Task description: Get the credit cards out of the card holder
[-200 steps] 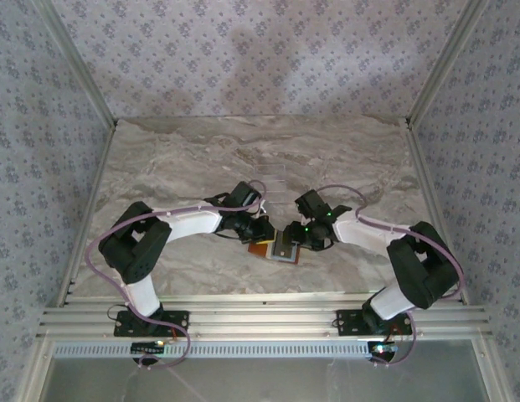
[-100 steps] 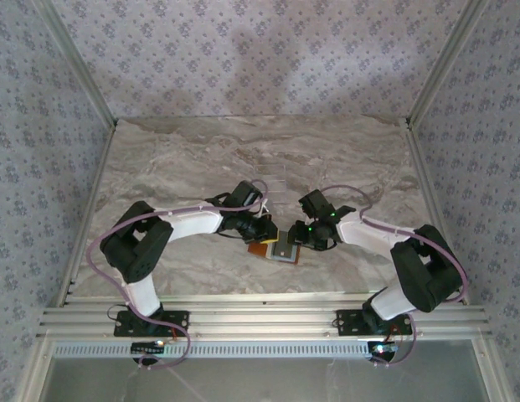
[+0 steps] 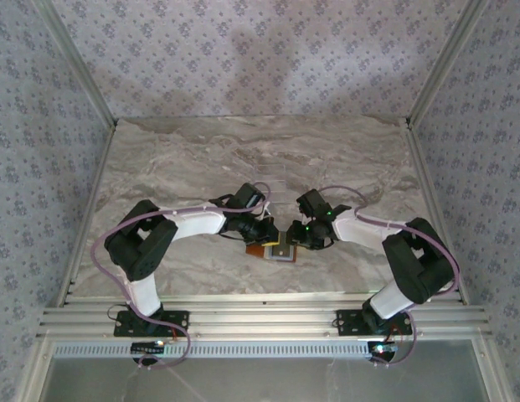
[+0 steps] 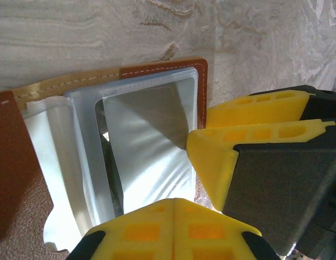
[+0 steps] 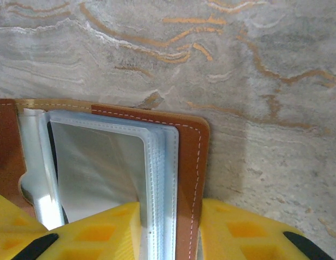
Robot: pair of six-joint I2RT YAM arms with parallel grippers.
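A table (image 3: pixel 184 151) with a veined grey-beige marble pattern is forming the floor of an enclosure, its streaks showing pale and rust-orange in the close views. Walls (image 3: pixel 243 50) in lilac-grey, printed with small dark floral sprigs, are closing it in at the back and on both sides, with pale metal corner posts (image 3: pixel 79 75) slanting up along the side walls. Along the near edge, ribbed aluminium rails (image 3: pixel 260 318) are spanning the width, and a dull grey panel (image 3: pixel 260 377) is lying below them.

Lab test booth, patterned walls (image 3: pixel 243 50), marble-look tabletop (image 3: pixel 201 151), aluminium rails (image 3: pixel 260 322)
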